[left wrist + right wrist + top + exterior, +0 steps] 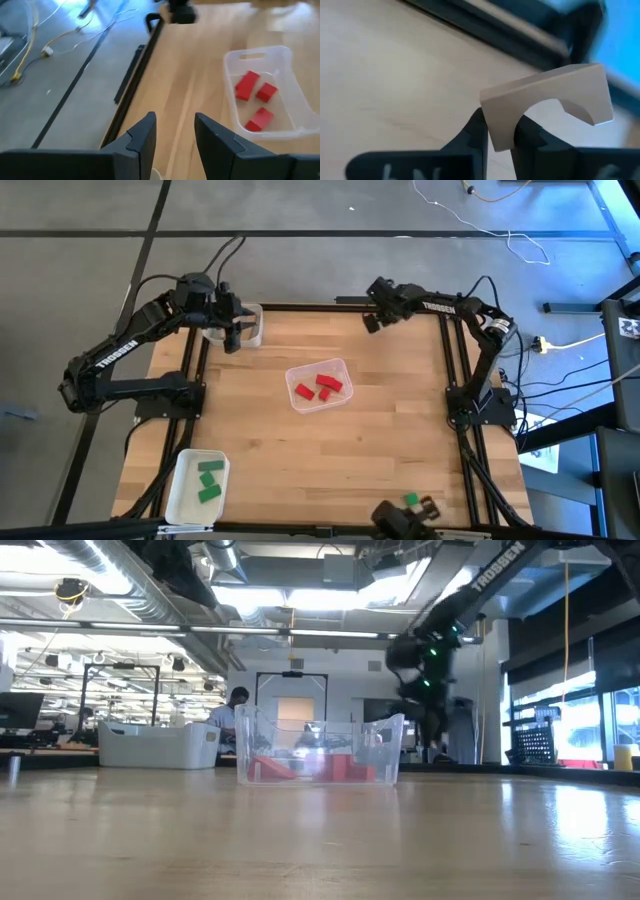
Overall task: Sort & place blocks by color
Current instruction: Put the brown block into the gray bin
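pinching a tan arch block (pixel 547 102) by one leg, the right gripper (pixel 499 131) has its fingers closed on it, lifted off the bench (pixel 380 430) at about 1 o'clock in the high view. the hold leaves the arch's curve sticking out clear of the fingers, probably so it can be dropped cleanly into a tray.

left gripper (pixel 175 132) hangs over the white tray at 11 o'clock (pixel 248 325), fingers parted with nothing between them; likely it waits there.

sorted so far: red blocks (pixel 320 387) in the clear center tray (pixel 341 368), green blocks (pixel 209 479) in the white tray at 7 o'clock (pixel 180 495). one green block (pixel 411 500) lies loose at the 5 o'clock edge, still unsorted.

tan goes to the 11 o'clock tray by elimination, so the right arm's carry probably heads across toward it; the left gripper hanging above may be in the way.
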Controlling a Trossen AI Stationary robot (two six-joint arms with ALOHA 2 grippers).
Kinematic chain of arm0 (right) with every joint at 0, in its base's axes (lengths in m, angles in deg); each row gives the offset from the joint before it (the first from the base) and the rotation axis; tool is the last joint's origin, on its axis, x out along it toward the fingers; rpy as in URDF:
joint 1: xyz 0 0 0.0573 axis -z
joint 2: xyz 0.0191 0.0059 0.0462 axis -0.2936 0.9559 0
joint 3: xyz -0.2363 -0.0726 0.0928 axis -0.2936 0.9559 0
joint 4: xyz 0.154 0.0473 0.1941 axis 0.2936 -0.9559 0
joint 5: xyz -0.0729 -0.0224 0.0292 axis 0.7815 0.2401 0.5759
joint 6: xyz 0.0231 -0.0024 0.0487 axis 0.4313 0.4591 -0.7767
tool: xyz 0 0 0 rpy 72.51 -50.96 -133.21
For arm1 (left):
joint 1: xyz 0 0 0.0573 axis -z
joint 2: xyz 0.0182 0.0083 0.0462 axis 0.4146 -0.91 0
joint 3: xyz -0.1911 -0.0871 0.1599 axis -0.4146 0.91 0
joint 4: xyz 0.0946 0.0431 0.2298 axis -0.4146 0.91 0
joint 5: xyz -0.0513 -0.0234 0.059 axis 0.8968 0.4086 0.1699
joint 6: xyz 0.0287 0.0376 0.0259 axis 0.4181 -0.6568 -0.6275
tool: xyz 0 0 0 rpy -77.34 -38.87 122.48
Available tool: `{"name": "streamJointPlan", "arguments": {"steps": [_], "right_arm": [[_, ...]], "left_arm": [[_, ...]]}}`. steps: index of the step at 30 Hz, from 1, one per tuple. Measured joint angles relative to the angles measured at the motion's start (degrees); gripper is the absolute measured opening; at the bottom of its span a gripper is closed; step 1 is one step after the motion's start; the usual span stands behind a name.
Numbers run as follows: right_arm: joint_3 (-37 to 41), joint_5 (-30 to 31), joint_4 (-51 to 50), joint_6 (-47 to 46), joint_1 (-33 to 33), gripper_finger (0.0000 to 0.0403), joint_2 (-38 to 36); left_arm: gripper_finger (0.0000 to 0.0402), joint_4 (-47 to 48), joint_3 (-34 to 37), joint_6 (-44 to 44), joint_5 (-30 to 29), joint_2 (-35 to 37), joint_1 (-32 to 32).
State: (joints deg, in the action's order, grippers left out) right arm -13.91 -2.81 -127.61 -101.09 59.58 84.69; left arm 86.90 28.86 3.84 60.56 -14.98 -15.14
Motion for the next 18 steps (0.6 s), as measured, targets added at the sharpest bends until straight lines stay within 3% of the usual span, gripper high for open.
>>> {"name": "streamJointPlan", "arguments": {"steps": [4,14,18], "right_arm": [[-4.7,0.1,0.7,11.1,-4.3,0.0048,0.0],[-14.5,-0.7,5.9,36.1,-15.4,0.0048,-0.2],[-16.6,-0.8,9.9,43.3,-19.0,0.0048,-0.2]], "left_arm": [[0.0125,-0.4,0.0,2.9,-3.1,0.0,0.0],[0.0125,-1.4,0.0,2.9,-3.7,0.0,0.0],[0.0125,-6.8,0.0,12.0,-7.7,-0.3,0.0]]}}
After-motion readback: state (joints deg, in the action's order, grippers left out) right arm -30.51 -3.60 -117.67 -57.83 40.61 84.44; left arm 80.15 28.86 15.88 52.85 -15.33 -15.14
